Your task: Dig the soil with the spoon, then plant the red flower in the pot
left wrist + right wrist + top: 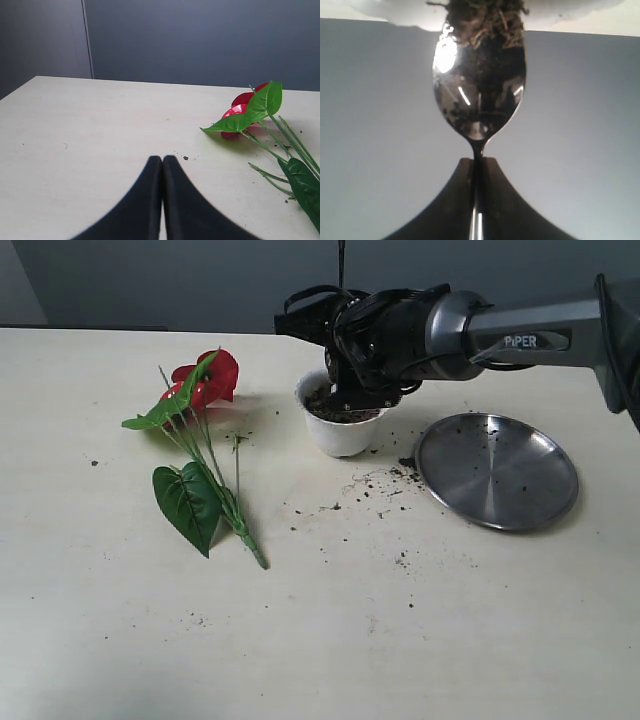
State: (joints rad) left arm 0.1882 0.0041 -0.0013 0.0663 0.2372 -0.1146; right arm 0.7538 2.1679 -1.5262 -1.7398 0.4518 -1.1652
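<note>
Right pincer [479, 161] is clamped on the spoon [479, 100] handle, bowl tip buried in the soil [485, 20] inside the pot [338, 430], which sits around 12 o'clock on the surface [320, 660]. Digging looks underway, not finished. Loose crumbs lie at 5 o'clock of the pot; steel plate [497, 472] at 4 o'clock holds only specks. Red flower [205, 380] lies flat at 9 o'clock of the pot, well apart, unplanted. Left pincer [162, 160] is pressed together, empty, over bare surface near the blooms. To do, I'd say: finish the hole, pick up the flower, seat its stems in the pot.
</note>
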